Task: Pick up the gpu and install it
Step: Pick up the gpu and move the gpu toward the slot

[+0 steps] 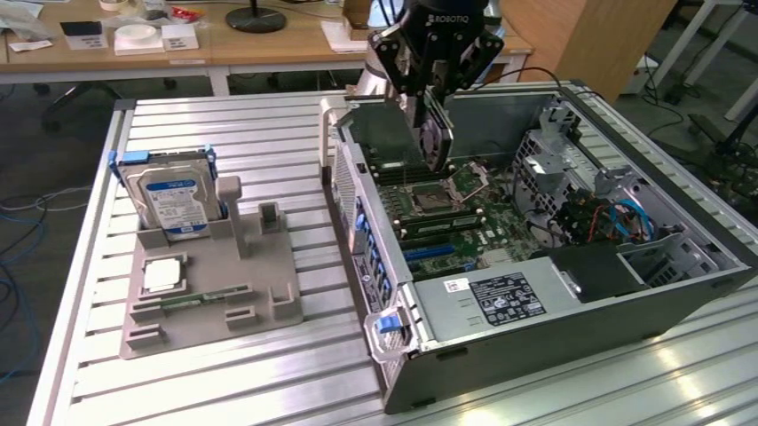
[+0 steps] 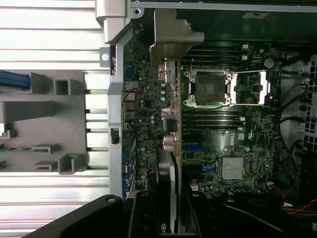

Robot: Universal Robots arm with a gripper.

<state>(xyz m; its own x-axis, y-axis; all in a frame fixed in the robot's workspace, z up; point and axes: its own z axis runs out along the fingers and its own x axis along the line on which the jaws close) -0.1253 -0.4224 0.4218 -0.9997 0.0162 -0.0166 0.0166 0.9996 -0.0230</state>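
Hanging at 12 o'clock over the computer case [image 1: 569, 333] | pincer [image 1: 429, 102] held the gpu [image 1: 436, 142] | danger: a tilted card could miss its slot.

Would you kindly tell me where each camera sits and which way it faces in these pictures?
Exterior view: off the arm, raised, looking obliquely down on the slotted aluminium table and open dark-grey computer case; the black hand shows, gripping the thin dark gpu card.
Wrist view: on the wrist, facing straight down into the case at the green motherboard; the hand's dark fingers show.
Shared: hand, gpu card, case, motherboard, grey plastic parts holder.
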